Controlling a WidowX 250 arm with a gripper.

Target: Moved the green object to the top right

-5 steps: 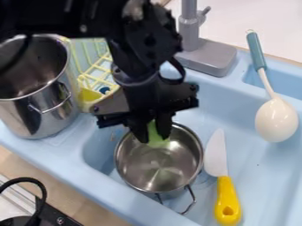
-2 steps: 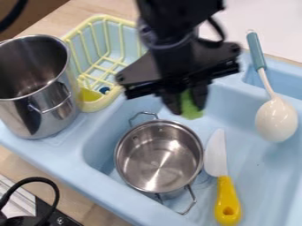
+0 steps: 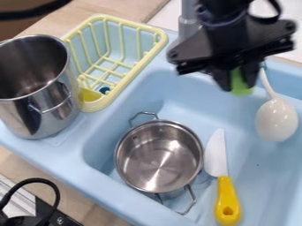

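My black arm comes in from the top edge, right of the middle, and its gripper (image 3: 240, 84) hangs pointing down at the upper right. My two fingers stand slightly apart, closed on what they hold, with the wide dark crosspiece above them tilted, its right end higher.

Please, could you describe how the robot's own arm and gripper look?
The arm is black, with a thin black cable looping beside it. The gripper is also black: a wide body, angular at its ends, with two short fingers below.
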